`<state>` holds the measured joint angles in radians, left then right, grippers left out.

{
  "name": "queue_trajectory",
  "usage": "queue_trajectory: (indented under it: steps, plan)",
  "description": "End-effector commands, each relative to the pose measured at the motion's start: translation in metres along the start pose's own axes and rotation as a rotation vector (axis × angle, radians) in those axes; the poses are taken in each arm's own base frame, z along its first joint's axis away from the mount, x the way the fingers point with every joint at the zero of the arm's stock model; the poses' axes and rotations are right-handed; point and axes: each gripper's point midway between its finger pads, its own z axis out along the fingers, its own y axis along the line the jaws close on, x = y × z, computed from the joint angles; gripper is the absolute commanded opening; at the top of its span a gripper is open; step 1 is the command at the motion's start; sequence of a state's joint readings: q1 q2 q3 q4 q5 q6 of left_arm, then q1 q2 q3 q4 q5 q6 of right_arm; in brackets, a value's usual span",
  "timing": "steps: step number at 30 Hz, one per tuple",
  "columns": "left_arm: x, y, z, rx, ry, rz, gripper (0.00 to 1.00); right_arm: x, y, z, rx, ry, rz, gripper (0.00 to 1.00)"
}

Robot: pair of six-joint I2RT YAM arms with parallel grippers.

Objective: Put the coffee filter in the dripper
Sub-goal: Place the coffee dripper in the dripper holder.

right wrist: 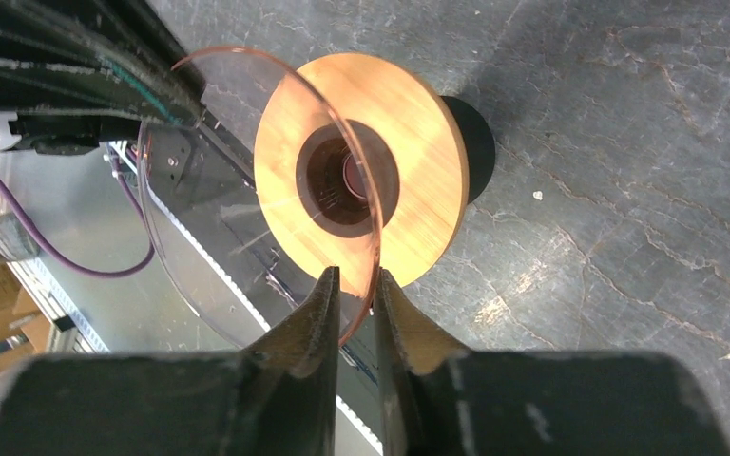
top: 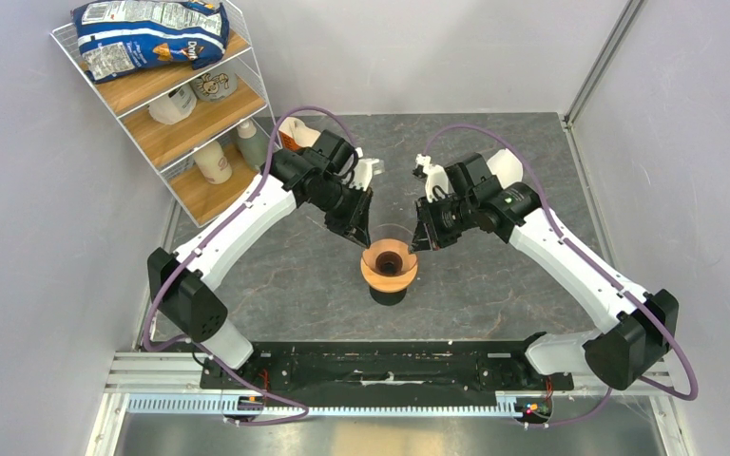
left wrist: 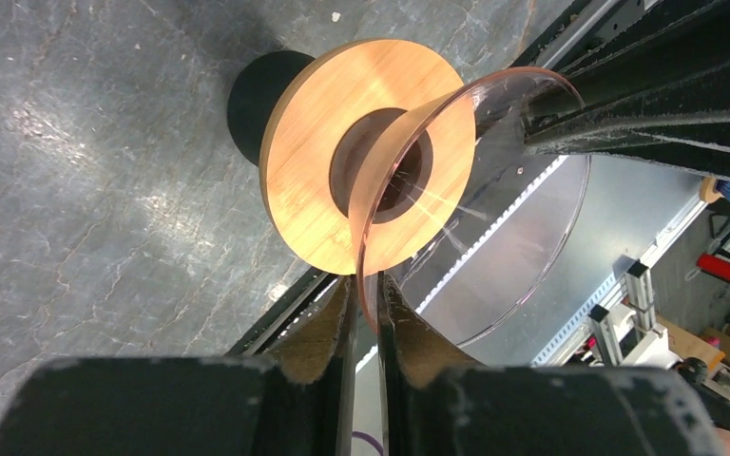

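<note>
The dripper's clear glass cone [top: 392,234] stands in its round light-brown wooden collar [top: 389,270] at the table's middle. My left gripper [top: 362,234] comes in from the left, and its jaws are shut on the glass rim [left wrist: 494,247], which runs between the fingertips of the left gripper [left wrist: 368,281]. My right gripper [top: 421,237] holds the opposite side. The thin rim [right wrist: 200,237] passes between the narrow jaws of the right gripper [right wrist: 356,275]. The collar [left wrist: 342,123] [right wrist: 418,142] lies below the rim in both wrist views. The coffee filter is out of view.
A black base [top: 387,294] shows under the collar. A wire shelf [top: 181,104] at the back left carries a blue chip bag [top: 147,33] and bottles. An orange-and-white packet [top: 297,133] sits behind the left arm. A black rail [top: 371,366] runs along the near edge.
</note>
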<state>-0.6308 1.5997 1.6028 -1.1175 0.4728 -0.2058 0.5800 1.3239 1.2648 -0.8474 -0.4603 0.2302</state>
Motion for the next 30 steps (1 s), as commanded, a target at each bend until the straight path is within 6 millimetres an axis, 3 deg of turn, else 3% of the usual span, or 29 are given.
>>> queue_trajectory:
  steps: [1,5,21,27,30]
  plan:
    - [-0.001,0.002,0.008,0.008,0.014,-0.021,0.16,-0.011,0.002,-0.001,0.01,-0.021,-0.019,0.16]
    - [0.003,0.006,0.011,-0.004,0.023,-0.023,0.05,-0.008,-0.002,0.002,0.023,-0.013,-0.021,0.0]
    - [0.01,0.018,0.028,-0.017,0.047,-0.031,0.02,0.011,-0.022,0.02,0.07,0.026,-0.062,0.0]
    - [0.004,0.013,0.027,0.002,0.03,-0.014,0.02,0.01,-0.02,0.016,0.067,0.021,-0.078,0.0]
    - [-0.001,0.006,0.02,0.018,0.012,-0.009,0.11,0.007,-0.015,0.011,0.054,0.013,-0.085,0.0]
